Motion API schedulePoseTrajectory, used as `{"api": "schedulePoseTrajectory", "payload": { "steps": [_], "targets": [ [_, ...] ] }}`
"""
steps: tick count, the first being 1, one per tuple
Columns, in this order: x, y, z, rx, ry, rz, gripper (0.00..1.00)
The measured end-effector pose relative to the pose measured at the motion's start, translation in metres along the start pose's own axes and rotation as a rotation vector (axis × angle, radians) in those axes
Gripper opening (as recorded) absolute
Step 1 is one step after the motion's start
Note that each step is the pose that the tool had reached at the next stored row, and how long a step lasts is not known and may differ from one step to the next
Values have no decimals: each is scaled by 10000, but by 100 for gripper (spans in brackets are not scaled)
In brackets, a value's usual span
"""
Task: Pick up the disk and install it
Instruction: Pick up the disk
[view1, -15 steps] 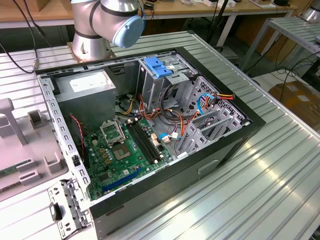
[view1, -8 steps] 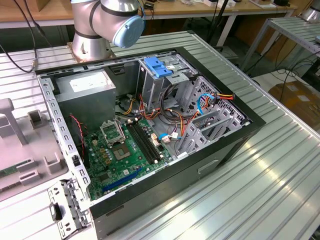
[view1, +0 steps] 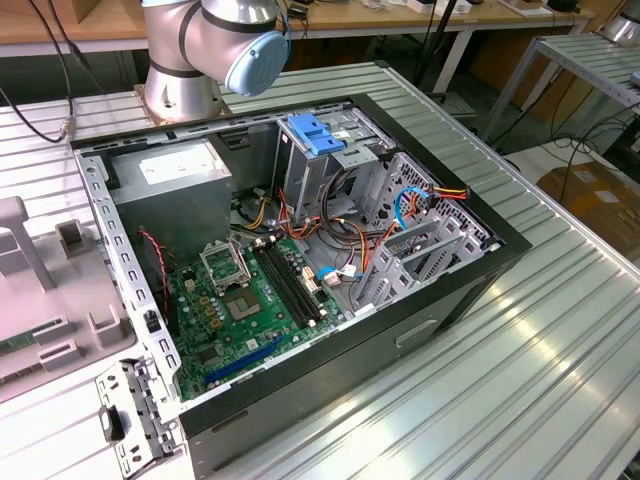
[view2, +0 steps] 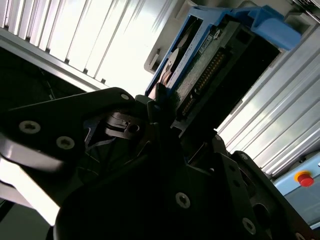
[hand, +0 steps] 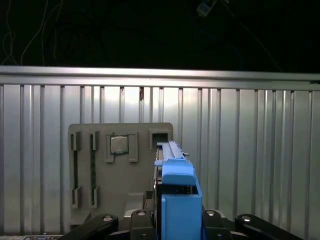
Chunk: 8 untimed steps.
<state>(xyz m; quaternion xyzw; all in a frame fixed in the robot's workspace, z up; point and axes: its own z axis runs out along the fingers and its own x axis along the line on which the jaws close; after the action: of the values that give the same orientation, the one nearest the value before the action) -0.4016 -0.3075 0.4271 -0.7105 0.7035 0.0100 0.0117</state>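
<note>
In both wrist views my gripper (hand: 176, 222) is shut on the disk (hand: 176, 192), a flat drive in bright blue plastic rails with a blue tab. In the second wrist view the disk (view2: 215, 55) sticks out past the dark fingers (view2: 161, 97), its connector edge and circuit side showing. The gripper (view2: 170, 120) clamps it at one end. The disk hangs in the air above a grey holder tray (hand: 100, 170) on the ribbed metal table (hand: 250, 150). The open computer case (view1: 300, 260) lies on its side in the exterior view.
Inside the case are a green motherboard (view1: 240, 300), a grey power supply (view1: 170, 190) and a metal drive cage (view1: 320, 170) carrying a blue plastic piece (view1: 312, 135). Loose cables (view1: 400, 215) run beside the cage. The arm's base (view1: 200, 50) stands behind the case.
</note>
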Motion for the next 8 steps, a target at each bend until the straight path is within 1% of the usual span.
{"api": "schedulePoseTrajectory", "payload": {
  "steps": [8],
  "targets": [
    [-3,0,-99,0,-1,-1,36]
  ]
}}
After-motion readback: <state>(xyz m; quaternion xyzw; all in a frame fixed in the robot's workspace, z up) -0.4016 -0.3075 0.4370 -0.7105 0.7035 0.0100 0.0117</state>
